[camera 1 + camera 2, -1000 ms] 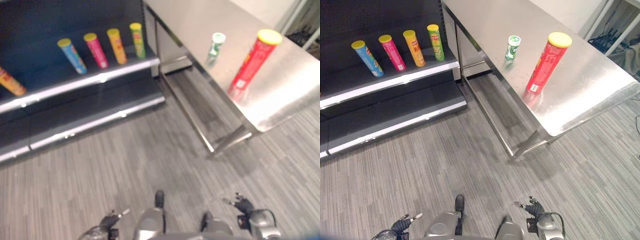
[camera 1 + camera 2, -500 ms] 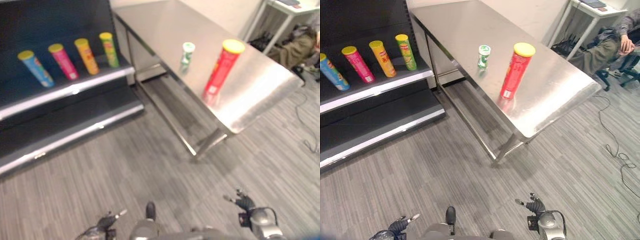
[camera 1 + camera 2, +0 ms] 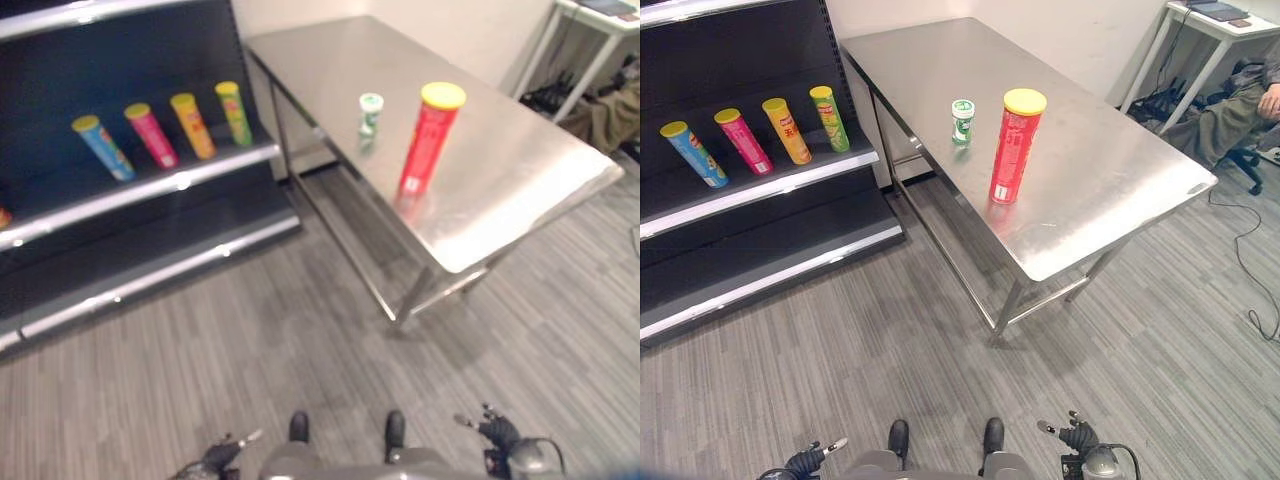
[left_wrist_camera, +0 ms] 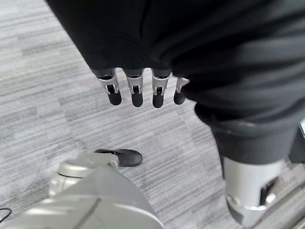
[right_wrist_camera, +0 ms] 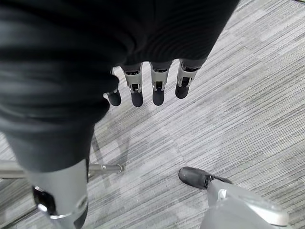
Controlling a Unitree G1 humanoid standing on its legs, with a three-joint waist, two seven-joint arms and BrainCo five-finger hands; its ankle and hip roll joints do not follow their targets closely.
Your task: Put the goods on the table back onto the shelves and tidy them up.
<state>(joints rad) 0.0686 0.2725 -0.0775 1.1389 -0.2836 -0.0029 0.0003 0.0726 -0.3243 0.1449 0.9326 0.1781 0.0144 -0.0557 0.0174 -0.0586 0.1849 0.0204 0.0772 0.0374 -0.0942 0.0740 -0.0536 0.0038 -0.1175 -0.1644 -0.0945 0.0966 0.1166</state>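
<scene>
Approach step. Left hand and right hand relaxed, empty, low. Red can and green bottle well ahead on table. Next: close distance, grasp can.

Desk: one, steel.

On the desk: two items.
- Tall red can with yellow lid: one, upright.
- Small green-and-white can: one, upright.

Shelf unit: one, dark, with two silver-edged shelves in view below a top edge.

On the upper shelf: five tall cans, side by side, upright.
- Blue can: one.
- Pink can: one.
- Orange cans: two.
- Green can: one.
The four in full view have yellow lids.

Tall cans in all: six. Small cans: one.

Robot hands: two, left robot hand and right robot hand, each hanging over the floor holding nothing.
</scene>
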